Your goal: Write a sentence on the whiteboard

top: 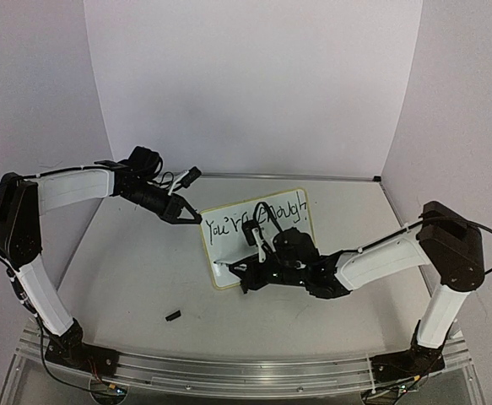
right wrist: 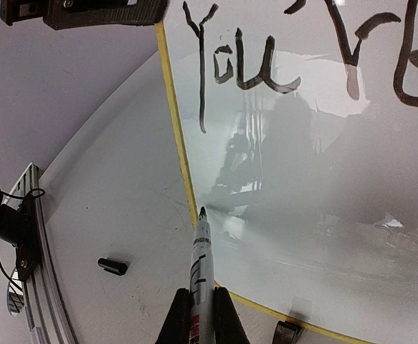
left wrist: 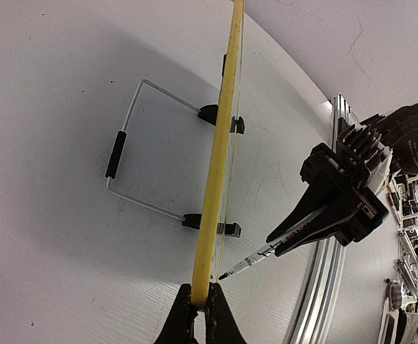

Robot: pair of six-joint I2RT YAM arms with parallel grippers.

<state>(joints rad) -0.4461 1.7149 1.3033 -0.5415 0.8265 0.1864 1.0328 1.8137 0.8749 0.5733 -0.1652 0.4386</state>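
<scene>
The whiteboard (top: 229, 253) stands tilted on the table, white with a pale-yellow rim. Black handwritten words, the sentence (top: 258, 219), run along its top as "You're enough"; the right wrist view shows "You're" (right wrist: 237, 64) up close. My left gripper (top: 191, 218) is shut on the board's upper left rim, which shows as a yellow edge (left wrist: 219, 165) between the jaws (left wrist: 200, 299). My right gripper (right wrist: 201, 319) is shut on a marker (right wrist: 201, 261). Its tip sits at the board's lower left, just inside the rim; whether it touches I cannot tell. The marker (left wrist: 262, 252) also shows in the left wrist view.
A black marker cap (top: 173, 315) lies on the table left of the board, also in the right wrist view (right wrist: 112, 266). Behind the board is a wire stand (left wrist: 133, 143) with black clip feet (left wrist: 210, 113). An aluminium rail (top: 246, 371) runs along the near edge.
</scene>
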